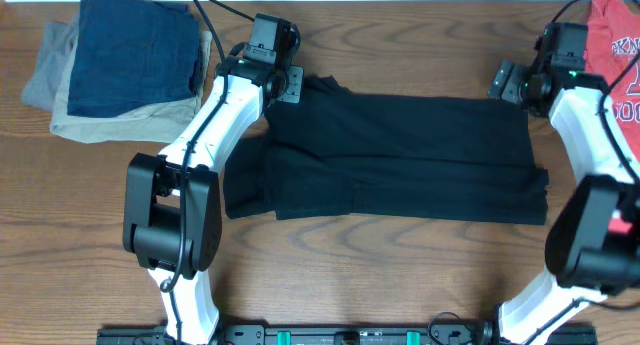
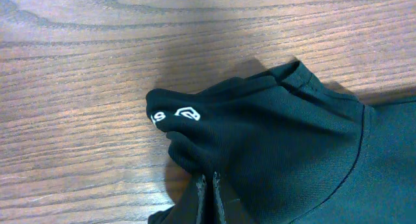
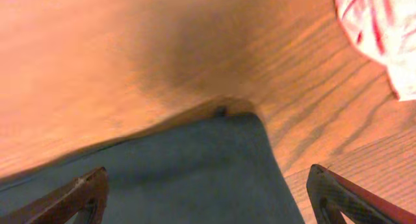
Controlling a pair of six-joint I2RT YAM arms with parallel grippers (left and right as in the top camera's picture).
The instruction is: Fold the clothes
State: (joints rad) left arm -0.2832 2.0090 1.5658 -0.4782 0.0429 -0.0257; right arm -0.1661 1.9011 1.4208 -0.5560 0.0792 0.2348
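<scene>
The black shirt (image 1: 400, 155) lies folded into a wide band across the middle of the table. My left gripper (image 1: 290, 85) is at its far left corner, shut on a pinch of the black fabric (image 2: 260, 152); the jaws (image 2: 209, 191) are closed together with cloth around them, and small white marks (image 2: 188, 113) show on the bunched edge. My right gripper (image 1: 508, 83) is at the far right corner, open, its fingers (image 3: 208, 191) spread either side of the shirt's corner (image 3: 214, 165) and holding nothing.
A stack of folded navy, tan and grey garments (image 1: 125, 65) sits at the back left. A red t-shirt with white lettering (image 1: 615, 55) lies at the back right, its edge showing in the right wrist view (image 3: 383, 36). Wooden tabletop (image 1: 400, 275) lies all around.
</scene>
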